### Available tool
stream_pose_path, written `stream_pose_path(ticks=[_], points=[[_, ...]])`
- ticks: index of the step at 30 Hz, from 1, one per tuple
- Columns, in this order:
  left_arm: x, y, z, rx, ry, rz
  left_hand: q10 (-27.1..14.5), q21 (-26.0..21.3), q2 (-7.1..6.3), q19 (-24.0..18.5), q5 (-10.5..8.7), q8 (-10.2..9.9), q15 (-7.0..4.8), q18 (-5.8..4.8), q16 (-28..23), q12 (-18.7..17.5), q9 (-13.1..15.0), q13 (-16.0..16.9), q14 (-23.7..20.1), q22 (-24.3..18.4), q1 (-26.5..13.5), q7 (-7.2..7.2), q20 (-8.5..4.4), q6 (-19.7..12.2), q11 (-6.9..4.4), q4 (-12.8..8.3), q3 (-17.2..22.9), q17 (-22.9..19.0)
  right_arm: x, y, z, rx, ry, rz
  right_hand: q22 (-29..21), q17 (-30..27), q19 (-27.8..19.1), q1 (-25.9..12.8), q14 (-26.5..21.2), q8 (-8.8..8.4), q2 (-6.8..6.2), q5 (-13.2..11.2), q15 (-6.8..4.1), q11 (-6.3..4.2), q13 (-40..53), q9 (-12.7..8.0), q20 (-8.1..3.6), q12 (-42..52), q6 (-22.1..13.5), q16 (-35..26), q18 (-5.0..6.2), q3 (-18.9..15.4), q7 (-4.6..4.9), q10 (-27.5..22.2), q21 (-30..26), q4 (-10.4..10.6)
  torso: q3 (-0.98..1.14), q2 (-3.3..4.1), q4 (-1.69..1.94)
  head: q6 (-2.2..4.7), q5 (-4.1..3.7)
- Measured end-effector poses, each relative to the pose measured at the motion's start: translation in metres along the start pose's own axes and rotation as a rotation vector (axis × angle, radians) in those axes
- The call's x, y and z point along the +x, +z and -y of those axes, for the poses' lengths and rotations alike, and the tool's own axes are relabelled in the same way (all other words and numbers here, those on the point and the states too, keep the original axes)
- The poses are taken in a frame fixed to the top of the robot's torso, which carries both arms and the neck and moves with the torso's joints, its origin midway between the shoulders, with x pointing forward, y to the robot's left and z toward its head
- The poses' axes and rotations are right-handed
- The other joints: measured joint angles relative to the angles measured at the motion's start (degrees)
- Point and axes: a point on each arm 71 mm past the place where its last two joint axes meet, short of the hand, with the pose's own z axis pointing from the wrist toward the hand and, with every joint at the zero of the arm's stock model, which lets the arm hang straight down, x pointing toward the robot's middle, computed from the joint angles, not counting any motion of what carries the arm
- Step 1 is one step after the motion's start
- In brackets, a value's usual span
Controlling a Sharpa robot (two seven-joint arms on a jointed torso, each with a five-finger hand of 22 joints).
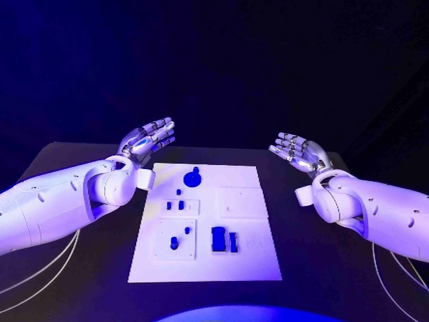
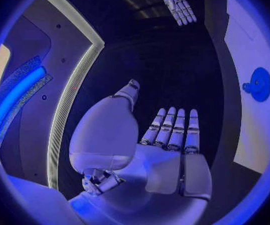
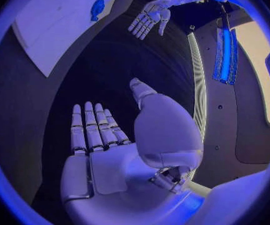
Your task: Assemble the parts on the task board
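Observation:
The white task board point(image 1: 243, 258) lies in the middle of the black table. On it sit a round blue part point(image 1: 194, 178) near the far edge, small blue pieces point(image 1: 179, 203) in raised white fixtures on the left side, and two upright blue blocks point(image 1: 219, 239) near the front. My left hand point(image 1: 147, 139) hovers beyond the board's far left corner, fingers straight and apart, holding nothing. My right hand point(image 1: 299, 151) hovers beyond the far right corner, likewise flat and empty. The left wrist view shows my left hand point(image 2: 166, 135) and the round blue part point(image 2: 259, 84); the right wrist view shows my right hand point(image 3: 97, 135).
A raised white square plate point(image 1: 242, 201) sits on the board's right half. Bare black table point(image 1: 79, 161) lies on both sides of the board. My white forearms point(image 1: 50, 201) flank the board at left and right.

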Motion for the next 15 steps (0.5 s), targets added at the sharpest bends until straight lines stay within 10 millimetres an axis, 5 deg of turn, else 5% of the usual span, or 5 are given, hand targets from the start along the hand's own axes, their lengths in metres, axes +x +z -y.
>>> stream_pose_path(ticks=[3, 5, 8, 15], points=[[0.009, -0.001, -0.002, -0.004, -0.004, -0.007, -7.52, -1.67, 1.25, -5.46, -0.38, -1.70, -1.41, -0.93, -2.44, -1.46, -1.68, -0.50, -5.98, -1.88, -7.06, -1.34, -2.35, -6.59, -1.57, -2.35, -2.66, -1.64, 0.007, -0.003, -0.007, -0.006, 0.030, -0.003, -3.72, -2.60, -6.54, -7.26, -7.68, -2.78, 1.60, -2.12, -1.17, -1.46, -1.22, -1.92, -2.12, -2.12, -6.29, -2.06, -1.17, -3.41, -1.86, -7.53, -0.32, -1.84, 0.39, -0.13, 0.31, 0.93, -0.25], [0.018, -0.003, -0.003, -0.008, -0.006, -0.010, -11.32, -2.50, 1.88, -8.20, -0.73, -2.64, -2.15, -1.35, -3.65, -2.17, -2.51, -0.79, -9.00, -2.78, -13.97, -2.02, -3.57, -9.93, -2.34, -3.54, -4.00, -2.46, 0.015, -0.007, -0.014, -0.011, 0.063, -0.004, -5.71, -3.97, -10.02, -20.84, -11.76, -4.26, 2.47, -3.24, -1.78, -2.23, -1.88, -2.94, -3.26, -3.27, -9.65, -3.15, -2.11, -5.20, -2.84, -11.54, -0.62, -2.86, 0.76, -0.25, 0.63, 1.78, -0.48], [0.033, -0.006, -0.006, -0.014, -0.005, -0.005, -14.89, -3.27, 2.50, -10.83, -0.84, -3.45, -2.81, -2.14, -4.85, -2.80, -3.32, -1.03, -11.89, -3.71, -32.77, -2.65, -4.68, -13.07, -3.09, -4.73, -5.19, -3.26, 0.028, -0.015, -0.028, -0.019, 0.125, 0.002, -7.56, -5.28, -13.24, -36.58, -15.58, -5.64, 3.28, -4.32, -2.37, -2.94, -2.51, -3.92, -4.33, -4.31, -12.78, -4.22, -2.53, -6.80, -3.77, -15.22, -0.89, -3.82, 1.59, -0.54, 1.32, 3.71, -0.97], [0.067, -0.016, -0.010, -0.020, 0.012, 0.036, -18.27, -3.87, 3.07, -13.18, -1.10, -3.96, -3.52, -2.25, -5.93, -3.26, -4.11, -1.22, -14.63, -4.57, -53.91, -3.40, -6.00, -16.11, -3.97, -5.64, -6.41, -4.02, 0.045, -0.030, -0.049, -0.008, 0.233, 0.049, -9.32, -6.51, -16.34, -52.35, -19.07, -6.90, 4.06, -5.08, -3.03, -3.74, -3.09, -4.86, -5.44, -5.27, -15.72, -4.91, -3.41, -8.34, -4.74, -18.74, -0.90, -4.75, 3.59, -1.25, 3.02, 7.71, -2.03]])
